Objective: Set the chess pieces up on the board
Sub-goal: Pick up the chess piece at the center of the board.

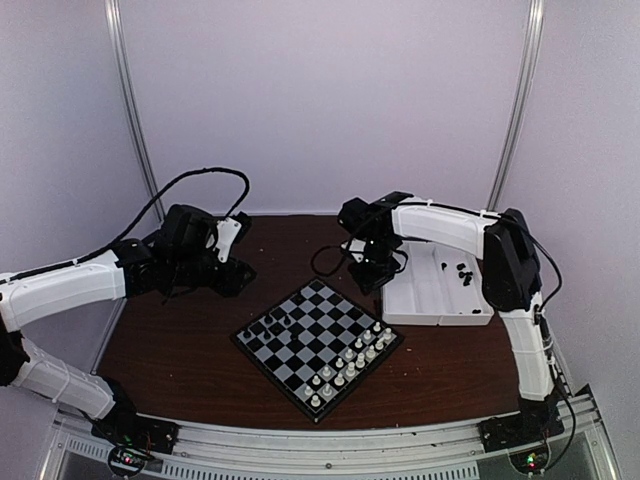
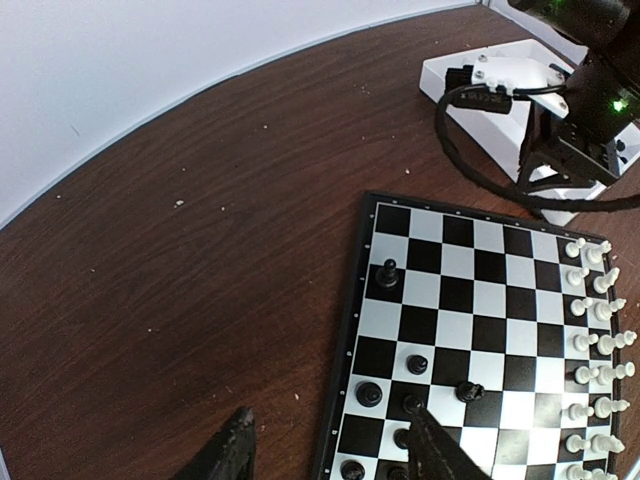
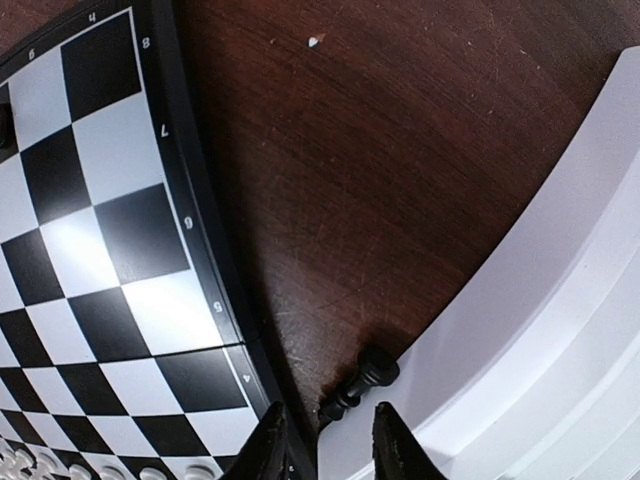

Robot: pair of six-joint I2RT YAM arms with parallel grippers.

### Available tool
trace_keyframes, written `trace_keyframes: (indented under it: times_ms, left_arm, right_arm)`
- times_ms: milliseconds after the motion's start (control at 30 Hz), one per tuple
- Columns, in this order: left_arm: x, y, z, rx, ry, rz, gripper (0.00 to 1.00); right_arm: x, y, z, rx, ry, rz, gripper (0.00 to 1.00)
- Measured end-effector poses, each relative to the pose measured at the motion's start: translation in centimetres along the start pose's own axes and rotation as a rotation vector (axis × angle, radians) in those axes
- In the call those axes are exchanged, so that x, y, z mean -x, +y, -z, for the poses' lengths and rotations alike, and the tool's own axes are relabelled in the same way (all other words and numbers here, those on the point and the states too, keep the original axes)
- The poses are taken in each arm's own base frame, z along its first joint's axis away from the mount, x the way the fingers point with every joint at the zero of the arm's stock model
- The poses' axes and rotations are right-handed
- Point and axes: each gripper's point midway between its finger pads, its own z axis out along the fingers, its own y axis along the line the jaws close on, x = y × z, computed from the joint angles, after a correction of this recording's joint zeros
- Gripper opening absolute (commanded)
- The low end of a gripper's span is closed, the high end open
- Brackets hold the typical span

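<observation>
Right gripper point(image 3: 325, 440) fingertips, narrowly parted and empty, nearly straddling tiny black plastic chessman point(image 3: 362, 383). Lies toppled on brown wooden table point(image 3: 420, 180), between black-framed checked chessboard point(image 3: 110, 250) and white plastic tray point(image 3: 540, 330), long axis diagonal, base far-right.

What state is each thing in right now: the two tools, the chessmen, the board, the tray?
Fallen black piece, on its side on the table beside the tray.
Left tool, open and empty.
Right tool, open, tips near that fallen piece.
Board, flat, partly set.
White pieces, standing in rows.
Black pieces on board, more than half placed.
Tray, holding loose black pieces.
</observation>
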Motion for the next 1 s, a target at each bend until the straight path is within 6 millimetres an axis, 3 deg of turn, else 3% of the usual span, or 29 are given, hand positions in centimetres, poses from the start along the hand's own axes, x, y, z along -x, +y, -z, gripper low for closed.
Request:
trace_keyframes:
  times_ms: [267,600,1000]
  left_arm:
    - [0.0,0.0,0.0,0.0,0.0,0.0,0.52]
    - [0.0,0.0,0.0,0.0,0.0,0.0,0.52]
    - [0.0,0.0,0.0,0.0,0.0,0.0,0.52]
  right_arm:
    - [-0.2,-0.5,-2.4,-0.043,0.043,-0.07,0.31]
    - [-1.2,-2.2,-3.0,-0.085,0.081,-0.135,0.32]
    - [-1.8,-2.3,-3.6,-0.087,0.1,-0.144,0.31]
